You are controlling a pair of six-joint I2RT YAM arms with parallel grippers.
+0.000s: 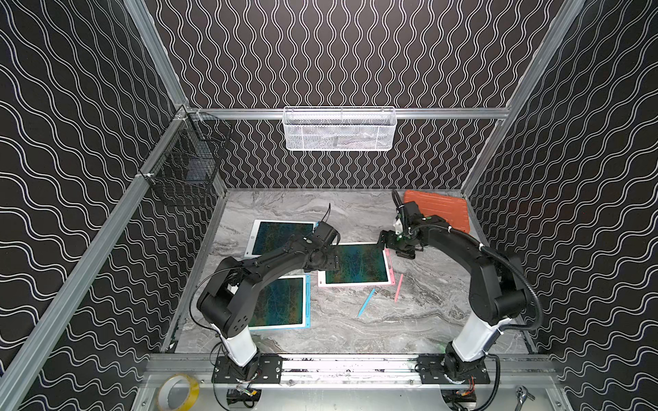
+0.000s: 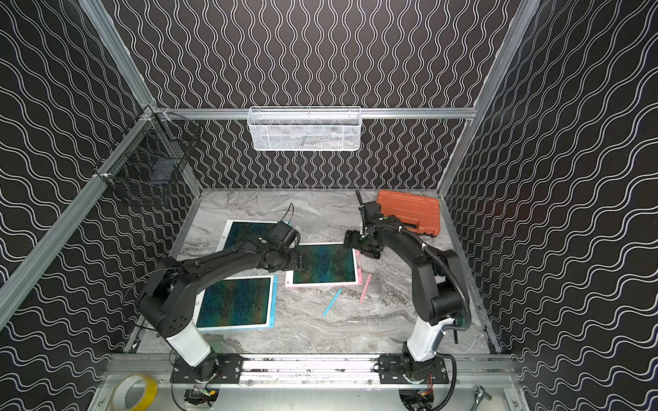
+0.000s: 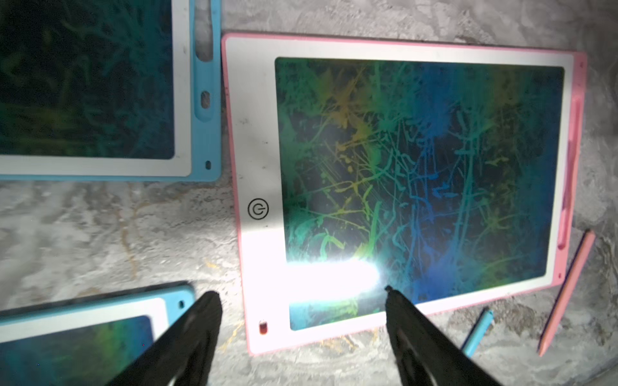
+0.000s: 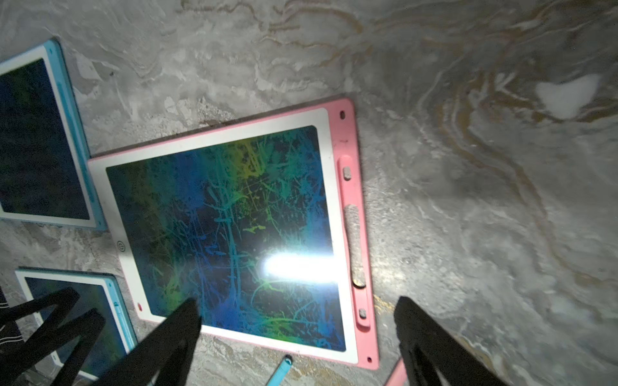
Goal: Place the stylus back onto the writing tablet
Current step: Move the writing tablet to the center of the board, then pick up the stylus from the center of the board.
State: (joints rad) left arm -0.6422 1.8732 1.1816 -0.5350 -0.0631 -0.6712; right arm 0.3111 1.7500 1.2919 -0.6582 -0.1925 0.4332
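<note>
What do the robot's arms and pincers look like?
The left arm and right arm are black, curved, each on a white lower segment. A ribbed black hose runs along the right arm. The left pincer and right pincer have black tapering fingers.

pink stylus [image 1: 398, 287], blue stylus [image 1: 366, 302], orange case [image 1: 439, 210]

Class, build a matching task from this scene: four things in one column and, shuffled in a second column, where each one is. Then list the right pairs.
Things:
1 pink stylus
2 blue stylus
3 orange case
4 white mesh basket

Places:
A hung on the back rail
B in the far right corner of the table
C on the table, beside the near right corner of the pink tablet
D on the table, in front of the pink tablet

Pairs: 1-C; 2-D; 3-B; 4-A
</note>
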